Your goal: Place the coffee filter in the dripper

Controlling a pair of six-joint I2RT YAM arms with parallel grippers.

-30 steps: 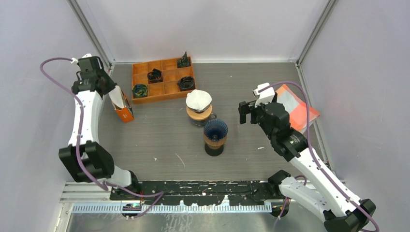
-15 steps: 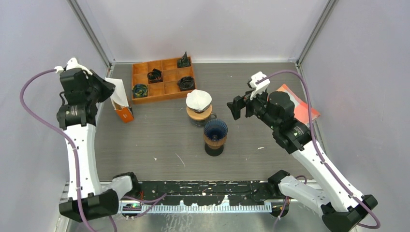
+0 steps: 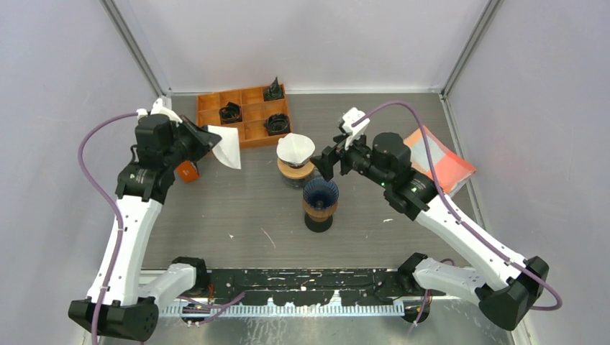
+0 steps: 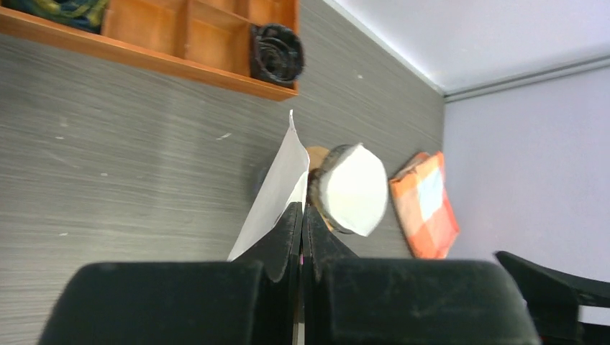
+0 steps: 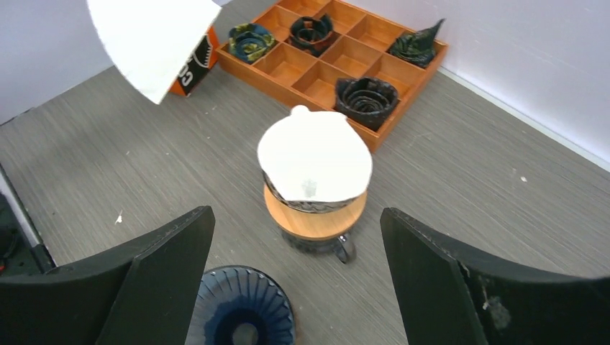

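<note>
My left gripper (image 3: 203,140) is shut on a white paper coffee filter (image 3: 224,146) and holds it in the air, left of the drippers. In the left wrist view the filter (image 4: 277,183) sticks up from the closed fingertips (image 4: 291,223). The empty blue ribbed dripper (image 3: 320,194) stands on a dark base at mid table; it also shows in the right wrist view (image 5: 241,309). Behind it a second dripper (image 3: 296,149) on a wooden collar holds a white filter. My right gripper (image 3: 327,162) is open and empty, hovering above and right of both drippers (image 5: 296,215).
An orange filter box (image 3: 188,170) stands at the left. A wooden compartment tray (image 3: 243,118) with dark items sits at the back. An orange and white packet (image 3: 439,154) lies at the right. Enclosure walls rise on three sides.
My left arm has swung from the filter box towards the middle, carrying a filter. My right arm has moved left and forward, over the drippers, jaws still open.
</note>
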